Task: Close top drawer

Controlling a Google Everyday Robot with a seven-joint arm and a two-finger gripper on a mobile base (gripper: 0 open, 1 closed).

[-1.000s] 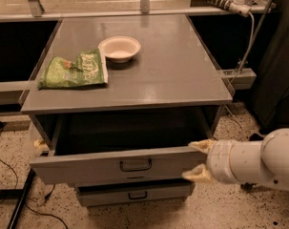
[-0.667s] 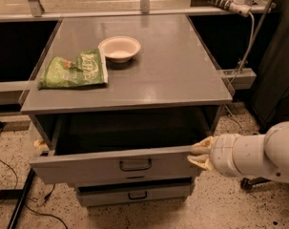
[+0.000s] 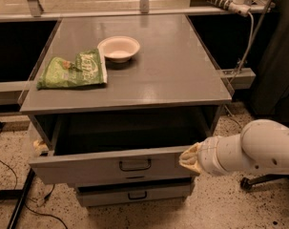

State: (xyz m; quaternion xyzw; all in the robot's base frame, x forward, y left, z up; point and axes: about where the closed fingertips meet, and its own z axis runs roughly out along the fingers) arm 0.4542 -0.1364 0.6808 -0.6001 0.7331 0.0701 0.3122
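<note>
The top drawer (image 3: 87,167) of the grey cabinet is pulled well out, its dark inside showing. Its flat grey front carries a small black bail handle (image 3: 135,165). My gripper (image 3: 189,159) comes in from the right on a white arm and sits against the right end of the drawer front, at its top edge. Its cream-coloured fingertips (image 3: 188,155) touch the front.
A second grey drawer front (image 3: 134,193) with a black handle shows below. On the cabinet top (image 3: 172,70) lie a green snack bag (image 3: 72,69) and a white bowl (image 3: 118,48). Cables run on the floor at left (image 3: 10,194). A power strip (image 3: 220,0) hangs at back right.
My gripper and arm have moved slightly left and down, still at the right end of the drawer's front. The drawer stands about as far out as before.
</note>
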